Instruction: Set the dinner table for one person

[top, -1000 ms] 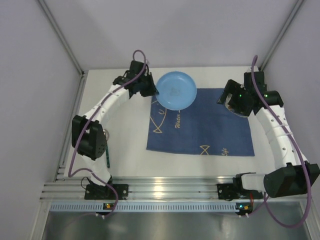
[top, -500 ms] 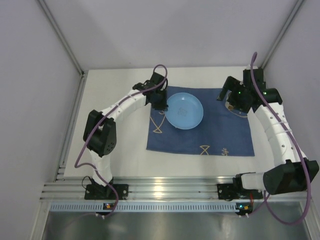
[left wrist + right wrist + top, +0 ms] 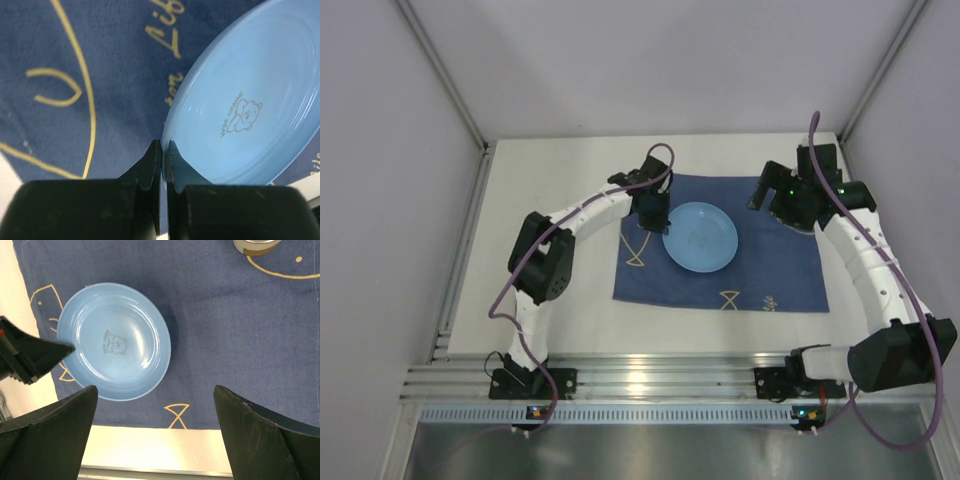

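Note:
A light blue plate (image 3: pixel 700 237) with a small bear print sits over the middle of the dark blue fish-print cloth (image 3: pixel 760 270), which lies on the white dinner table (image 3: pixel 570 280). My left gripper (image 3: pixel 655 213) is shut on the plate's left rim; in the left wrist view the jaws (image 3: pixel 163 147) pinch the edge of the plate (image 3: pixel 240 95). My right gripper (image 3: pixel 788 203) hangs open over the cloth's far right corner. In its own view the right gripper (image 3: pixel 155 387) is wide open and holds nothing, with the plate (image 3: pixel 115 340) below and to its left.
A round cup (image 3: pixel 255 245) stands on the cloth (image 3: pixel 240 330) near its far right corner, mostly under the right wrist. The ribbed aluminium rail (image 3: pixel 650 375) runs along the table's near edge. Grey walls close in on the left, back and right.
My left arm has carried the plate from the cloth's far left corner toward its middle. The right gripper has shifted slightly and stayed open.

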Available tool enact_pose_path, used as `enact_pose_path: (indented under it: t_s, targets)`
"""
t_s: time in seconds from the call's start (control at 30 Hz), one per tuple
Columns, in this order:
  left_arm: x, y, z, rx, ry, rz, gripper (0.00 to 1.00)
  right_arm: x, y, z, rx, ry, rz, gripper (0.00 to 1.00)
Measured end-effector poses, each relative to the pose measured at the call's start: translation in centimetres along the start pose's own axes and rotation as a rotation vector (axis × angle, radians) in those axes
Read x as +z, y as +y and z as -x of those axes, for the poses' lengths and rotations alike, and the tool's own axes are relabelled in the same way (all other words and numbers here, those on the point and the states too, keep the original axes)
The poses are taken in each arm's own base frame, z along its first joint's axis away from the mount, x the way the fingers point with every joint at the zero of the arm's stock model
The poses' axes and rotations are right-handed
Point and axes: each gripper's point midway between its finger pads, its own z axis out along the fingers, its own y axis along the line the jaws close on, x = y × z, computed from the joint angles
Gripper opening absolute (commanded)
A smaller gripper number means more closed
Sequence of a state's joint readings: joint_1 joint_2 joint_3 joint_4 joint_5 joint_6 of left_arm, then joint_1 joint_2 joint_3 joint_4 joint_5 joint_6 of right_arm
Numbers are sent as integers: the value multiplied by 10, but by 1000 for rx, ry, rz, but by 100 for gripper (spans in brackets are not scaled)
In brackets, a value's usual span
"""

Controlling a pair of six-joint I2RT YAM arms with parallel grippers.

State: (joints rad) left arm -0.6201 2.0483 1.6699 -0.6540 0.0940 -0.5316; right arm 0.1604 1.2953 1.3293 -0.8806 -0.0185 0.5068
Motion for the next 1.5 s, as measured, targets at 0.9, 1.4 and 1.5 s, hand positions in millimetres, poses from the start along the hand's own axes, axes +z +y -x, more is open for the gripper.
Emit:
enact_pose_path:
  t_s: [0.9,1.4,1.5]
  targets:
    - [-152,307,-60,-602,-112,567,74,37,6,-17,-28,128,27,100]
    - [-139,307,-131,-618,189,608,61,41,11,-23,-40,153,41,100]
    - [-136,306,-136,-611,212,594,56,41,10,-22,-41,152,37,100]
